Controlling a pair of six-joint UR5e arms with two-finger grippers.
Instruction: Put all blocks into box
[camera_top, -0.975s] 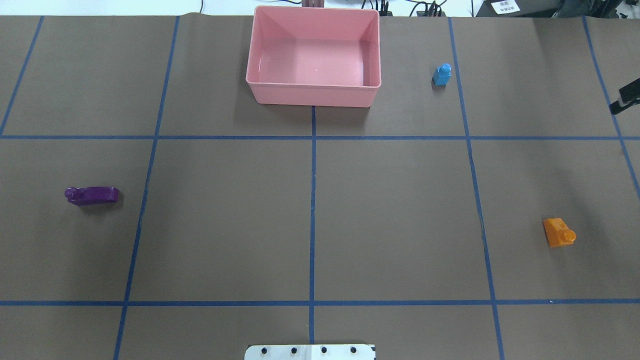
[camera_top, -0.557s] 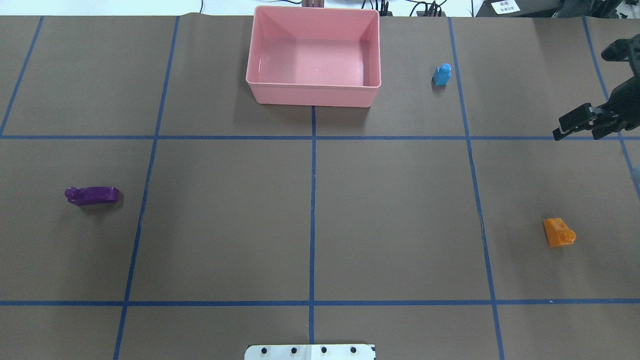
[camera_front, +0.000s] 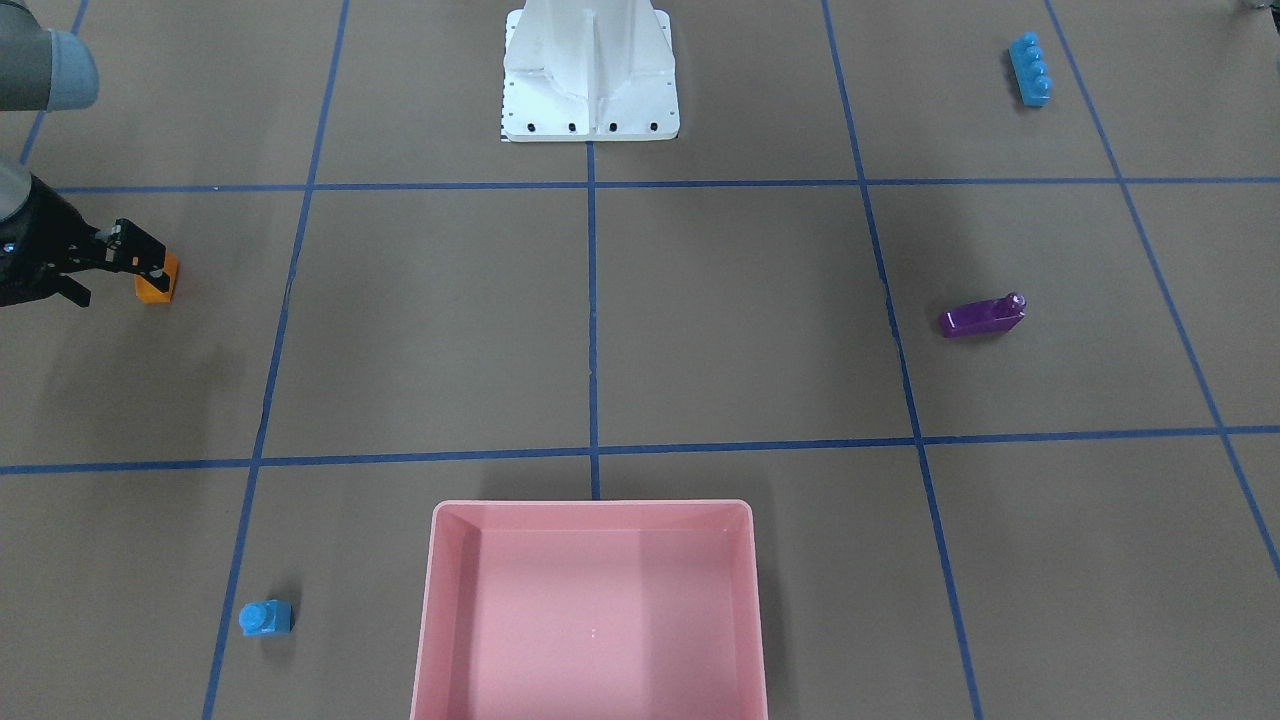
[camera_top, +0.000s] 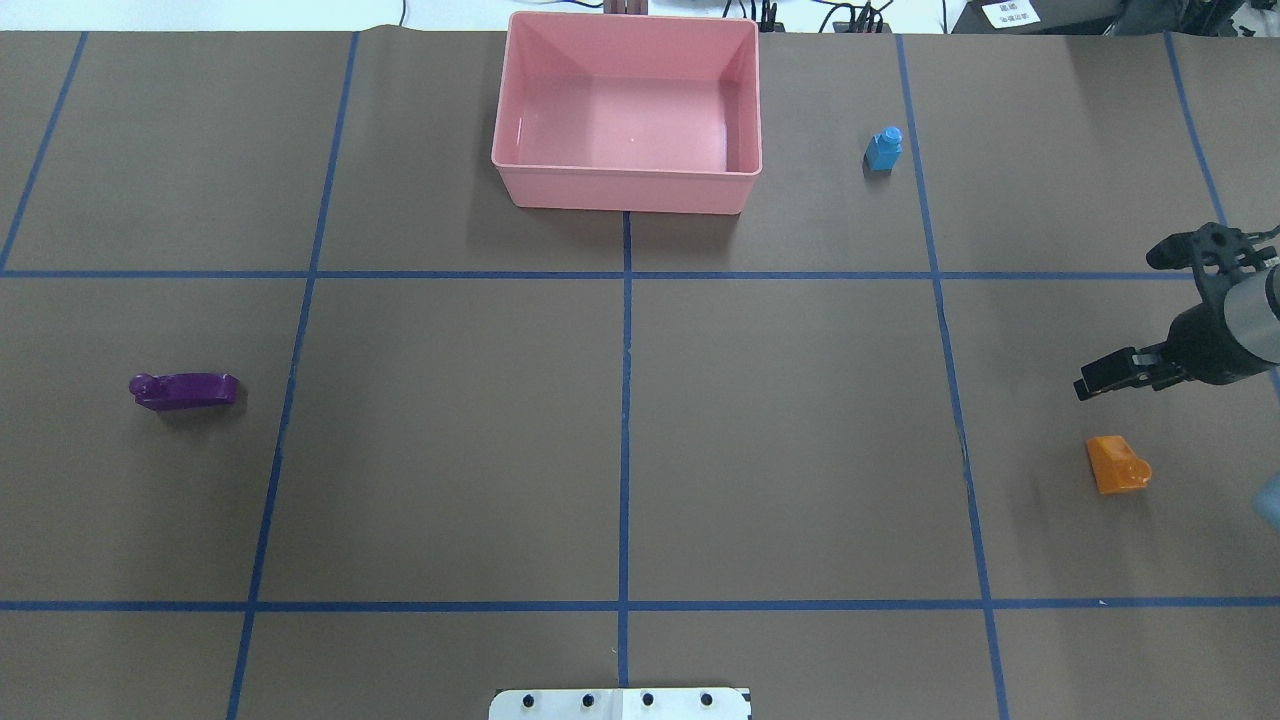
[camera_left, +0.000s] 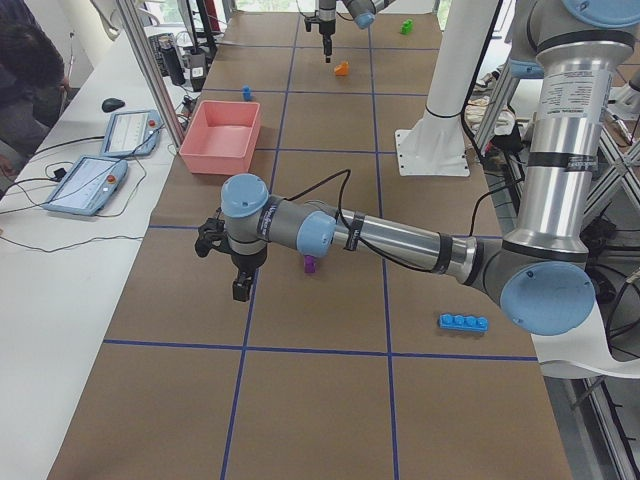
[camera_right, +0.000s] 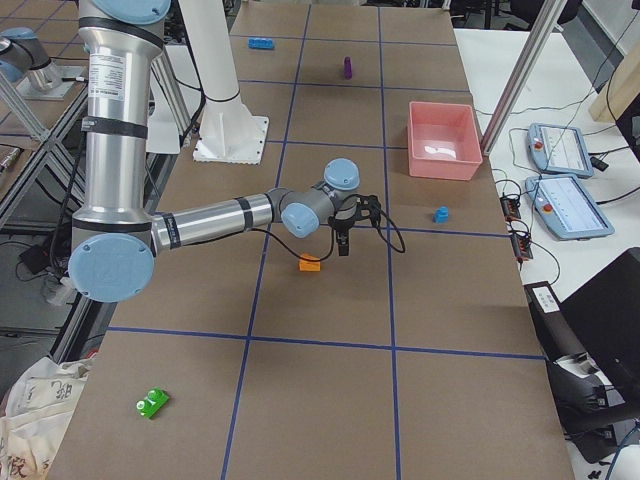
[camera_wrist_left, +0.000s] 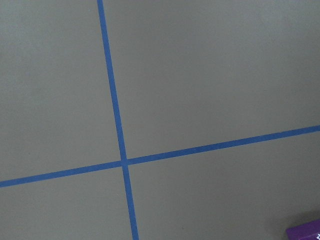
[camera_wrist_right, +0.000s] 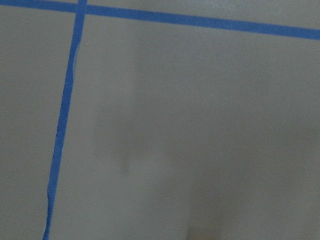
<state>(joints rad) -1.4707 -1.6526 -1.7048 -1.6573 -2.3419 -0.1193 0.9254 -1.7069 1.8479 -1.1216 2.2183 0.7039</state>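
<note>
Overhead exterior puts the right fingers (camera_top: 1090, 385) nearest the orange block (camera_top: 1118, 465), which sits on the desk (camera_top: 780, 440) toward its right end, stud pointing at that end. From that camera the tips look a little to the box side of the block. From across the desk they overlap its edge, and both side views show them hanging in the air above it, slightly farther from the robot than the block is. So I'd judge the coming move to be a short shift toward the robot and then a straight drop. Those fingers are wide open, and nothing shows between them. The left fingers (camera_left: 240, 288) hover toward the desk's left end, near the purple block (camera_top: 185, 390) but not over it, and whether they are parted or closed I cannot tell. That purple one lies with its long axis running left to right along the desk. The small light-blue block (camera_top: 884, 150) stands just right of the pink box (camera_top: 625, 192). The long light-blue block (camera_front: 1030, 68) and the green block (camera_right: 152, 403) lie far off at opposite ends, and the box holds none.
</note>
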